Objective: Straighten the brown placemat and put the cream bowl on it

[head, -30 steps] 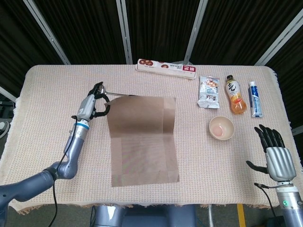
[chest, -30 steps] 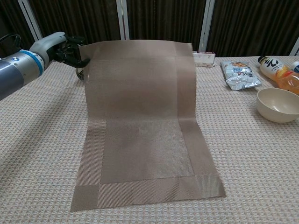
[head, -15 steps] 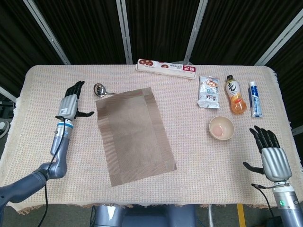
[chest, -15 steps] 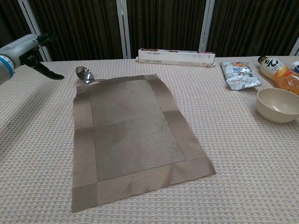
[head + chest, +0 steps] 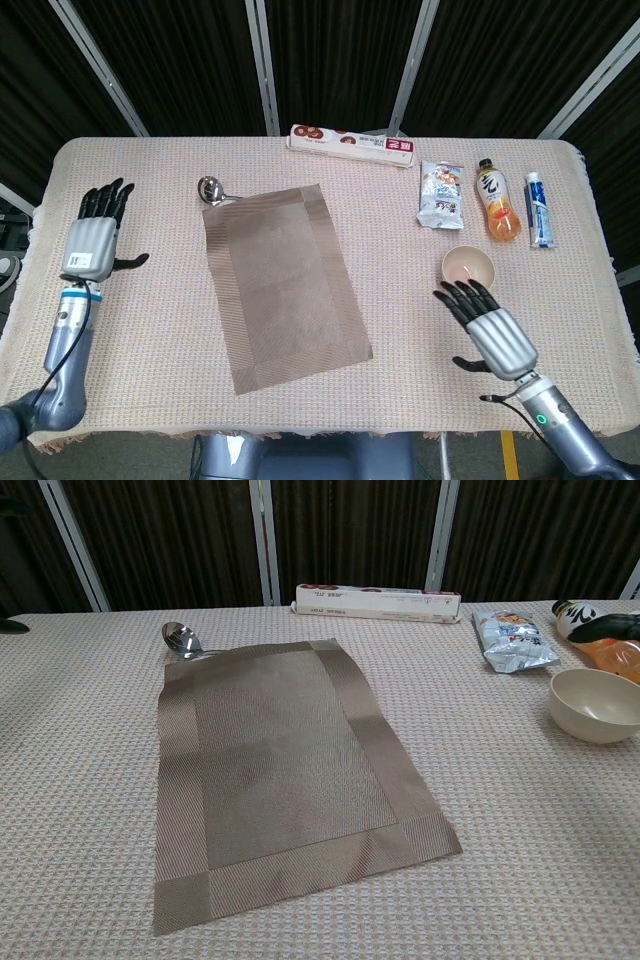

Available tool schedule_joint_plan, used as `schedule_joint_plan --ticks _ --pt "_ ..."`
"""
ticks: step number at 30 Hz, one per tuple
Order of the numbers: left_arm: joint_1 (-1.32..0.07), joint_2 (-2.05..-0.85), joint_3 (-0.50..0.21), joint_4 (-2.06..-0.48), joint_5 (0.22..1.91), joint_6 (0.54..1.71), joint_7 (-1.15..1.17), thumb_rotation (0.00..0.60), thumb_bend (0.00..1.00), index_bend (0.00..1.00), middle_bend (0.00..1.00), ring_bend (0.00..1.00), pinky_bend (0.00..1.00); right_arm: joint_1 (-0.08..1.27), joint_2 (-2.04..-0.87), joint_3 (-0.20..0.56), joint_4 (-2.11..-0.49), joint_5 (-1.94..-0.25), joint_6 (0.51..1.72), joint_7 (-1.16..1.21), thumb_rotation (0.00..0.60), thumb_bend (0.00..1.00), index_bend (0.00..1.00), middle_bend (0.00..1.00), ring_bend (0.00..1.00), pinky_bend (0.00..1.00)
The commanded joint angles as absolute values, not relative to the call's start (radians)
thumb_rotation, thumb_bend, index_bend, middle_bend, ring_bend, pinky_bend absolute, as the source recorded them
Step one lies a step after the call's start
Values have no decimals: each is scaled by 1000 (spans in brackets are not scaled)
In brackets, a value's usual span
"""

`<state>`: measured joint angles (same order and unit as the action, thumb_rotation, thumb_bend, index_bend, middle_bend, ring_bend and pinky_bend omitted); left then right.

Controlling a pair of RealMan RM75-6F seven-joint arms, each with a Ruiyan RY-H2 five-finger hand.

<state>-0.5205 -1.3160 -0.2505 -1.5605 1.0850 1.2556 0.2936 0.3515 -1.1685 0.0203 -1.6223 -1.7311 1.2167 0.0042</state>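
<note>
Head view | brown placemat (image 5: 283, 285) flat, skewed | both hands splayed, empty | cream bowl (image 5: 468, 268) upright

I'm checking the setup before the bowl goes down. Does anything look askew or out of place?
The brown placemat lies flat but rotated, its edges slanting against the table's edges. Its far left corner covers the handle of a spoon. The cream bowl sits off the mat, just beyond the right hand.
</note>
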Motion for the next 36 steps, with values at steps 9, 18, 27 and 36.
schedule_joint_plan --ticks 9,18,27,36 --pt "-311 -1109 -123 -1929 1105 1508 516 600 0 0 0 0 0 525 -1311 46 -1601 -1779 1026 -90 600 0 0 0 0 0" --pt "-273 -1109 -91 -1928 1182 1530 474 600 0 0 0 0 0 590 -1464 39 -1515 -1775 951 -180 600 0 72 0 0 0" --pt "-265 -1101 -95 -1917 1188 1512 445 600 0 0 0 0 0 620 -1582 39 -1400 -1764 940 -225 600 0 97 0 0 0" --pt "-264 -1099 -106 -1909 1185 1491 424 600 0 0 0 0 0 626 -1621 26 -1340 -1742 949 -258 600 0 98 0 0 0"
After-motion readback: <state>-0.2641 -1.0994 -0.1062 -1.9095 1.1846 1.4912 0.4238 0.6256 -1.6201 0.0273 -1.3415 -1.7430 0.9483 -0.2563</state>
